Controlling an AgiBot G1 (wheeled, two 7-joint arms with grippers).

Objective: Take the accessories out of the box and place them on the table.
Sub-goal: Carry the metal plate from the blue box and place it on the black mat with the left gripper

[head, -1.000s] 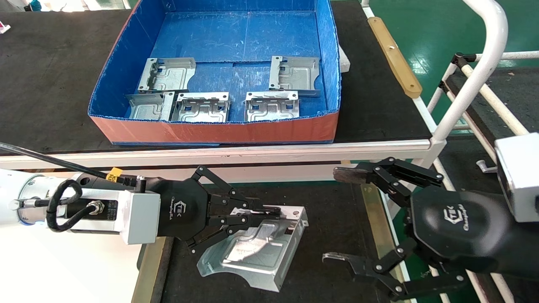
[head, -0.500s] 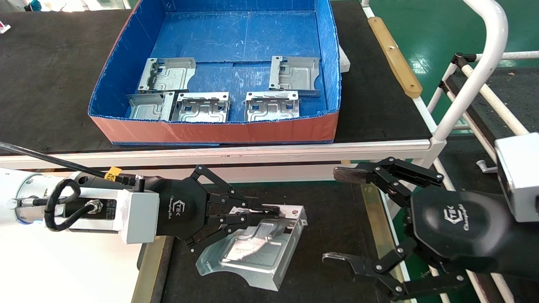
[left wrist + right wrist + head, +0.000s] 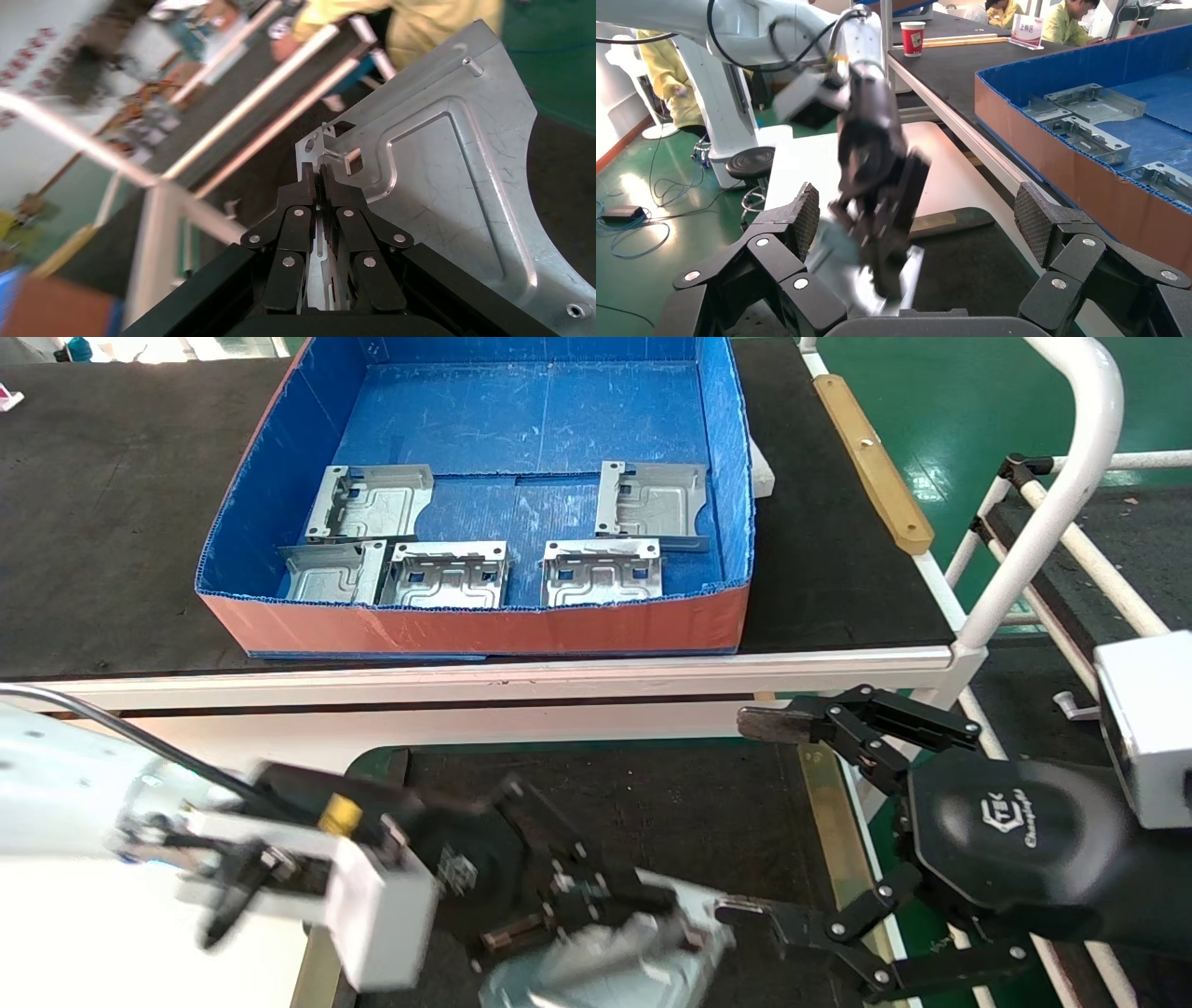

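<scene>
My left gripper is shut on the bent-up flange of a silver accessory plate. It holds the plate low over the dark mat of the table, near the front, and is blurred with motion. The left wrist view shows the jaws pinching the plate. Several more plates lie in the blue box on the bench behind. My right gripper is open and empty at the mat's right edge. Its wrist view shows the left gripper with the plate between its pads.
The box stands on a black-topped bench with a white front rail. A brass strip lines the mat's right side. A white tube frame rises at the right. A wooden strip lies on the bench's right edge.
My left gripper has swung down and toward the front with the plate still held, turning as it goes. The right arm and the plates in the box have not moved.
</scene>
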